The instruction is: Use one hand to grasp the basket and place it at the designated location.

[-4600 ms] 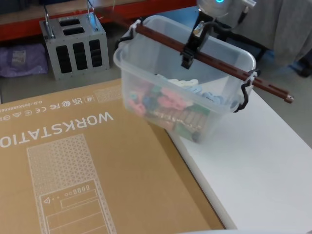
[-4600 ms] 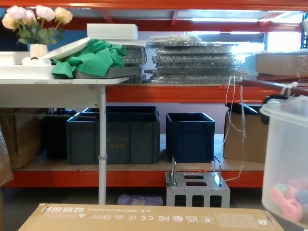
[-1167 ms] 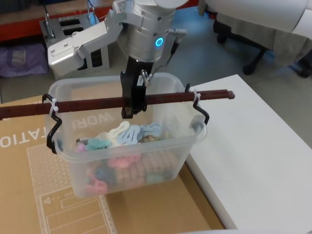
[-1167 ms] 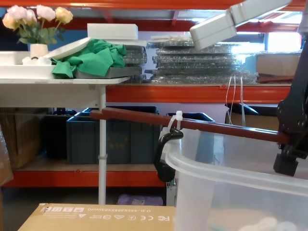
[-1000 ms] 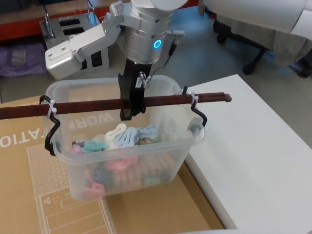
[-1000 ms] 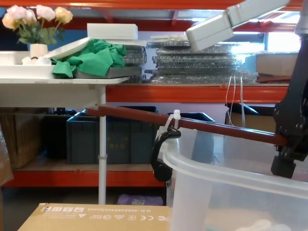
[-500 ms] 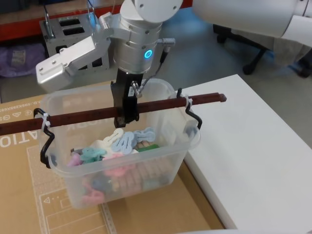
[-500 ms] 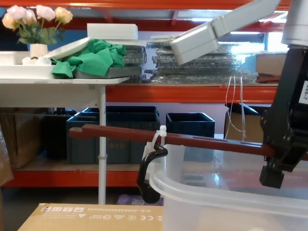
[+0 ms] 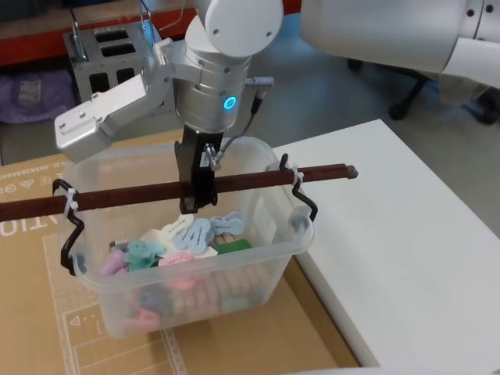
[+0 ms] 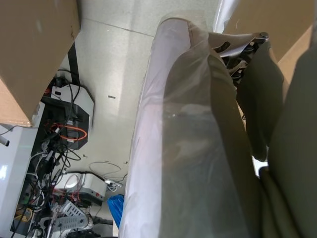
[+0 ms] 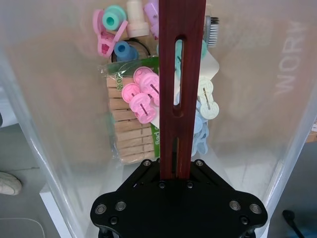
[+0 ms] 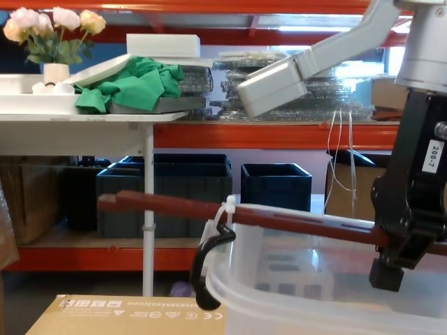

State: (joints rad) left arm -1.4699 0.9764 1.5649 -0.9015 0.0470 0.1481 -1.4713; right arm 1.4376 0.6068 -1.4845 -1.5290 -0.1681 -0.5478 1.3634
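The basket point(image 9: 242, 275) is a translucent whitish tub holding pastel clips and wooden pegs point(image 9: 186, 237). It hangs over the cardboard box, tilted a little. A long reddish-brown bar handle point(image 9: 133, 194) spans its top, tied on with a white zip tie point(image 9: 69, 200). My right gripper point(image 9: 195, 200) is shut on the middle of the bar. The right wrist view looks straight down the handle point(image 11: 182, 74) past the gripper point(image 11: 174, 171) into the tub. In the chest view, the gripper point(image 12: 395, 259) clamps the handle point(image 12: 293, 220) above the basket's rim point(image 12: 279, 294).
A big cardboard box point(image 9: 31, 312) printed "WORKSTATION" lies under the basket. A white table point(image 9: 406, 250) stands to its right. A grey metal box point(image 9: 117, 47) sits on the floor behind. Dark blue crates point(image 12: 276, 188) line the low shelf.
My right gripper has carried the basket from above the white table leftward over the cardboard box. Over the last second it kept drifting left and sank slightly.
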